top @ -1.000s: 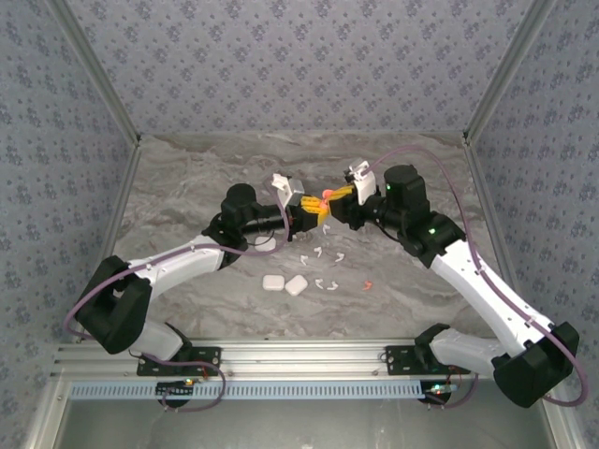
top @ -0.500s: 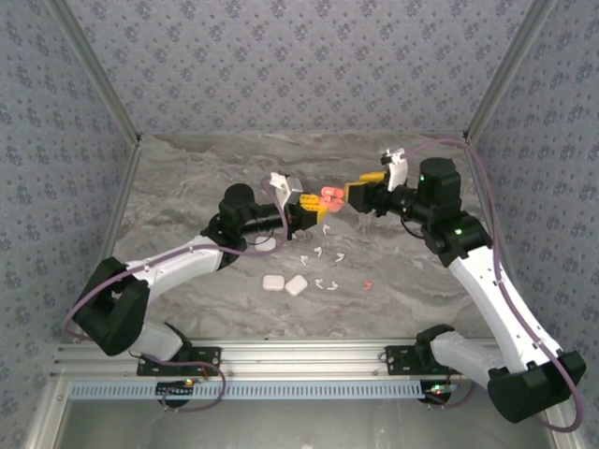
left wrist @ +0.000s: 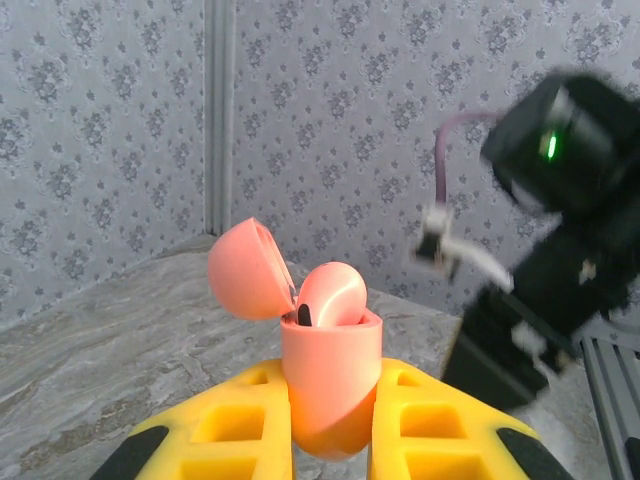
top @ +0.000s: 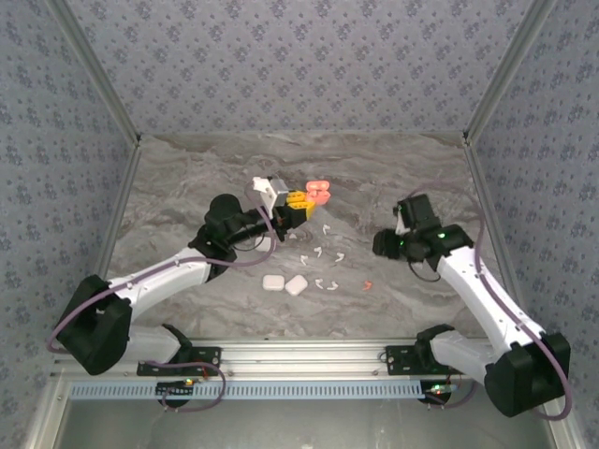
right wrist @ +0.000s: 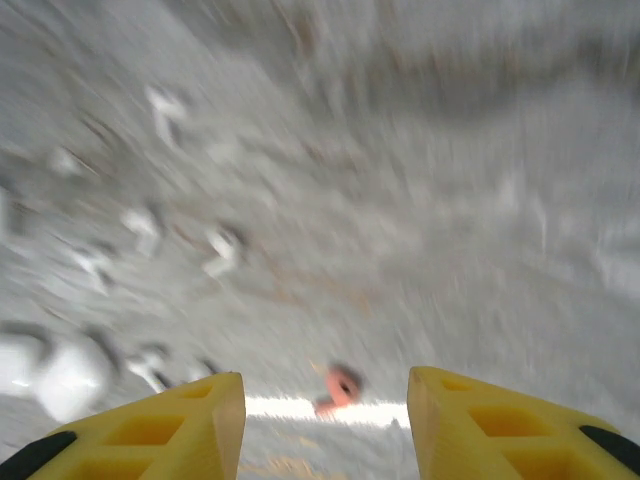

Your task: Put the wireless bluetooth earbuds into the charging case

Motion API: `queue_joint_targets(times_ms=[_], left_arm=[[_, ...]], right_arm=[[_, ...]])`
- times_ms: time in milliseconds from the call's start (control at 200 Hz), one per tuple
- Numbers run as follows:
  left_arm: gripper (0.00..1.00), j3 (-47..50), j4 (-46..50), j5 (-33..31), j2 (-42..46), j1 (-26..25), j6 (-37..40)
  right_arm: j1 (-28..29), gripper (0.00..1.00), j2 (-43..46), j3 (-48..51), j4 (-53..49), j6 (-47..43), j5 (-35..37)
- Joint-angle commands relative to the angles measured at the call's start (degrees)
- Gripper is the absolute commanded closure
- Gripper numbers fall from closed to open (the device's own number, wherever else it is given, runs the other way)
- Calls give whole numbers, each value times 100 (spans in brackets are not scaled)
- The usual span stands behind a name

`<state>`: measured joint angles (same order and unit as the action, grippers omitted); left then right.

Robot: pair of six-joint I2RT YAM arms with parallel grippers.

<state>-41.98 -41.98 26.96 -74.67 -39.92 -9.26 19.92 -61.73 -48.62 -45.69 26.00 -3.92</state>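
Left wrist cam: left gripper [left wrist: 330, 425] clamps open coral case [left wrist: 331, 350] — right gripper [right wrist: 325, 390] spread near coral earbud [right wrist: 340, 384].

Glossy smooth coral plastic case [left wrist: 325, 365]; veined, marble-look table [top: 187, 187].

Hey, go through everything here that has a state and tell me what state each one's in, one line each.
left gripper: shut on the coral case.
coral case: held up, lid open, one coral bud sitting inside.
right gripper: open, empty, above the table.
loose coral bud: lying on the table, not in a case.
white buds: scattered loose on the table.
white cases: three on the table, look closed.
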Motion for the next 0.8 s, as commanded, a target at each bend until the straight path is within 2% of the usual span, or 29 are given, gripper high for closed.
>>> queue_joint_targets(times_ms=[0,240,795], left_arm=[[100,54,-72,-137,207,-41,126],[100,46,-47,-95,217,-35,126],[100,8,12,-38,217,-35,143]], right_arm=[[411,52,-194,434,-443,763,492],[783,55,-711,953,306,1220,430],[1042,60,-1880,743,1046,1237,277]])
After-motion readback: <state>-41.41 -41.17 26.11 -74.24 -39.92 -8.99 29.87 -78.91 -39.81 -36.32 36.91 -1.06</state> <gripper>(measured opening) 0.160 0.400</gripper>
